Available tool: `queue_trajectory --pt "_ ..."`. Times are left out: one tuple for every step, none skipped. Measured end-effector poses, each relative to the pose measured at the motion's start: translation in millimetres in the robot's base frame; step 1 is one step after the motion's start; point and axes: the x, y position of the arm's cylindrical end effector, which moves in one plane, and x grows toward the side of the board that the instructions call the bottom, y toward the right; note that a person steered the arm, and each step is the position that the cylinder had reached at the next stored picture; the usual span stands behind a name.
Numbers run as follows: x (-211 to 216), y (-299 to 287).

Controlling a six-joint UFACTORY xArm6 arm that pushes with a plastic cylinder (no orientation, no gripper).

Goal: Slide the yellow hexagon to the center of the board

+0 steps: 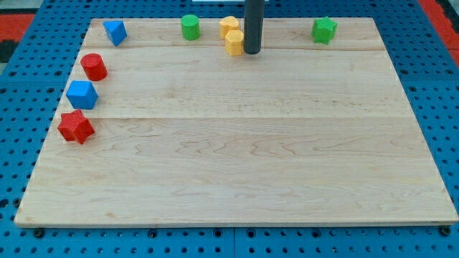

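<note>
Since my arm ends in a plain rod with no jaws, nothing is gripped or clamped; contact is by pushing only. My tip (252, 51) rests at the top centre of the frame, just beside the yellow hexagon (234, 42) on its right side, touching or nearly so; which, I cannot tell.

A second yellow block (229, 26), shape unclear, sits directly above the hexagon and touches it.

Handling judgement: the hexagon appears to be a small rigid plastic piece, light, likely to slide easily on the smooth wooden board (237, 172) and to rotate if pushed off-centre.

Contact point: the target lies toward the frame's bottom, so I should bear on the hexagon's upper face, which the neighbouring block obstructs. A push from the upper right flat is the practical alternative.
</note>
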Motion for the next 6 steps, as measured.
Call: queue_trajectory --pt "-56 32" --pt "-96 17" --pt "-89 -38" --pt "-28 -37" --pt "18 -37" --pt "50 -36"
